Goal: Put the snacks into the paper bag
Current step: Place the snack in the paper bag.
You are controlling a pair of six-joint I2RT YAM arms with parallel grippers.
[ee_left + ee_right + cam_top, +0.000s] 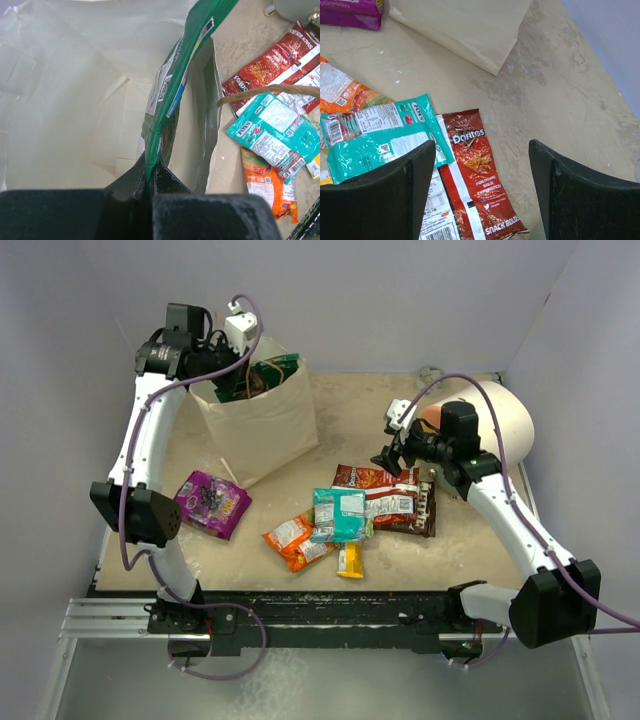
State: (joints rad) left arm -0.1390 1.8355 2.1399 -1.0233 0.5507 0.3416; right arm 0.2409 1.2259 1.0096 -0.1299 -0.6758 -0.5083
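My left gripper (150, 175) is shut on the edge of the green chip bag (172, 95) and holds it inside the open tan paper bag (262, 420); the bag's inner wall (65, 90) fills the left wrist view. My right gripper (480, 200) is open and empty, hovering above the red-white Doritos pouch (477, 170), also in the top view (375, 480). On the table lie the teal pouch (340, 515), orange pouch (295, 538), small yellow bar (349, 560), brown candy bag (425, 510) and purple pouch (212, 502).
A big cream cylinder with an orange face (495, 415) lies at the back right behind my right arm. The paper bag's twisted handle (270, 91) is at the bag's rim. Grey walls close the back and sides.
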